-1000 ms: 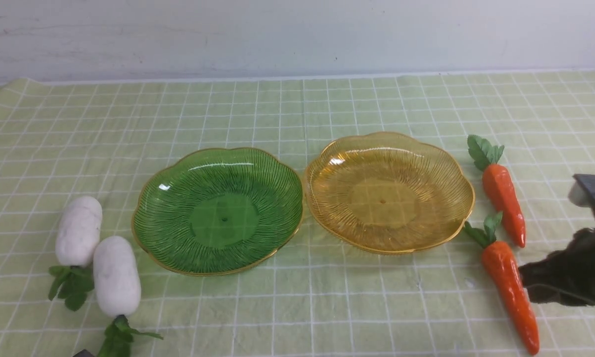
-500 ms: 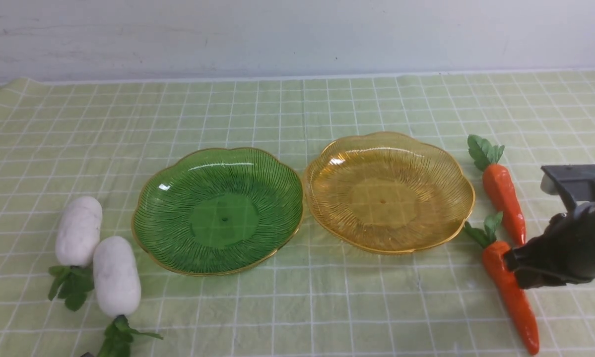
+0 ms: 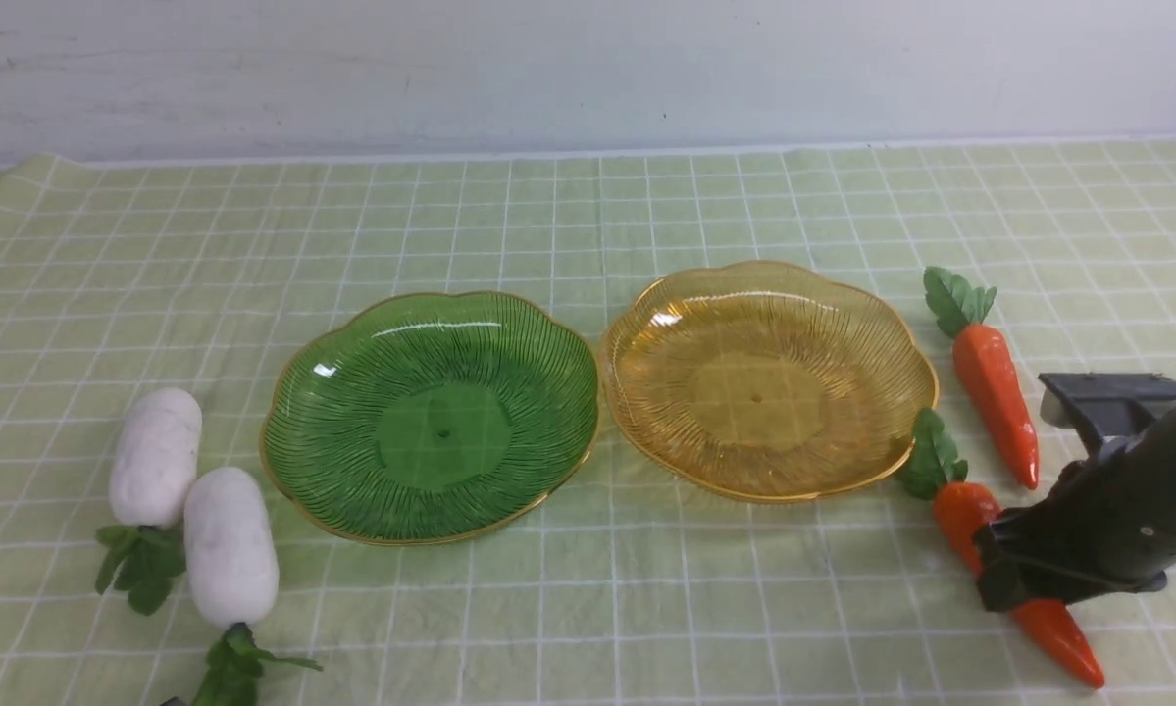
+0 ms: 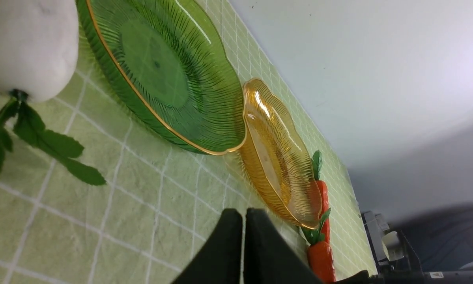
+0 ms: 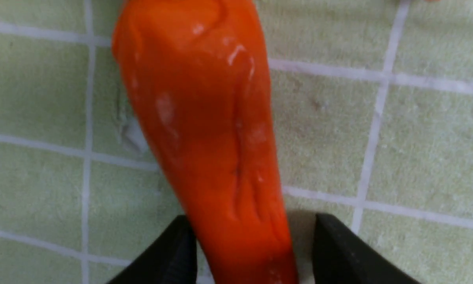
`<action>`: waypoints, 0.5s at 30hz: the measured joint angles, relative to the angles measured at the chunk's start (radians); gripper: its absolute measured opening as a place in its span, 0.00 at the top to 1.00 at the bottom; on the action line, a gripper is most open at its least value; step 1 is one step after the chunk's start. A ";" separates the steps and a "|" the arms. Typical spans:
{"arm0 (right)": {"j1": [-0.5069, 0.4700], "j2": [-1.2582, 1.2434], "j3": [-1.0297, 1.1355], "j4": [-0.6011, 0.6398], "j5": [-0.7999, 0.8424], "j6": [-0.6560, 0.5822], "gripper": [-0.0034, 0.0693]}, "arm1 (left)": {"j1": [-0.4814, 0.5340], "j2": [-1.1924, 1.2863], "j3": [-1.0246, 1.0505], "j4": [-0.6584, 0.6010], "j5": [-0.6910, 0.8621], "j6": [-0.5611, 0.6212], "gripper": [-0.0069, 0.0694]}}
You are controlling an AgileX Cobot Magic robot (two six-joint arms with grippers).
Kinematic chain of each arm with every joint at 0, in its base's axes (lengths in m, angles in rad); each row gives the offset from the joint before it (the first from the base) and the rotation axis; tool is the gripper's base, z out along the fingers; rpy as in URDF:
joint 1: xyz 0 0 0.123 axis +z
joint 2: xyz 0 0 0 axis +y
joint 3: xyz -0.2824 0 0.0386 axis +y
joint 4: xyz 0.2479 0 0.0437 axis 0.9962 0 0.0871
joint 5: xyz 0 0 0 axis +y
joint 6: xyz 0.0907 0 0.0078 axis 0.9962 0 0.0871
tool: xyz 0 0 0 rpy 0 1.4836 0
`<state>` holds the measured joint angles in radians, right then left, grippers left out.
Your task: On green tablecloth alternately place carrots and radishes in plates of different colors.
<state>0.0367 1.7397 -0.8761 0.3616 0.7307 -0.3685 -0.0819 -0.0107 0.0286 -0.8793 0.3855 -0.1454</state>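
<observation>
Front view: on the green tablecloth [image 3: 568,226] the amber plate [image 3: 764,392] lies empty. The green plate [image 3: 431,431], also empty, lies just beside it on its left, rims nearly touching. Well to the left of the amber plate, beyond the green one, lie the far radish [image 3: 156,456] and the near radish [image 3: 230,544], side by side. Right of the amber plate lies the far carrot [image 3: 995,402]. The near carrot [image 3: 955,510] lies on the cloth with its leaves against the amber plate's rim. The right gripper [image 3: 995,574] is down over this carrot's middle and hides part of it; how far its fingers stand apart cannot be told here.

Left wrist view: the left gripper [image 4: 243,215] has its fingers [image 4: 226,248] pressed together with nothing between them, above bare cloth in front of the amber plate [image 4: 260,118]. The near radish [image 4: 27,43], green plate [image 4: 157,67], near carrot [image 4: 321,258] and far carrot [image 4: 324,193] all show.

Right wrist view: the right gripper [image 5: 248,232] straddles the near carrot [image 5: 204,118]. Its fingers [image 5: 173,252] stand apart: one is right against the carrot's side, the other leaves a gap of cloth [image 5: 417,138].
</observation>
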 joint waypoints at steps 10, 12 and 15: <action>-0.001 0.002 -0.011 -0.007 0.014 -0.006 0.63 | 0.000 0.000 0.000 0.000 0.003 0.000 0.92; -0.001 -0.014 -0.003 -0.011 0.018 0.002 0.65 | 0.000 0.000 0.000 0.000 0.007 0.000 0.92; -0.001 -0.102 -0.001 -0.018 0.038 0.038 0.65 | 0.000 0.000 0.000 0.000 0.032 0.001 0.92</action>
<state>0.0359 1.6379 -0.8773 0.3441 0.7692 -0.3307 -0.0819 -0.0107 0.0286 -0.8793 0.4178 -0.1445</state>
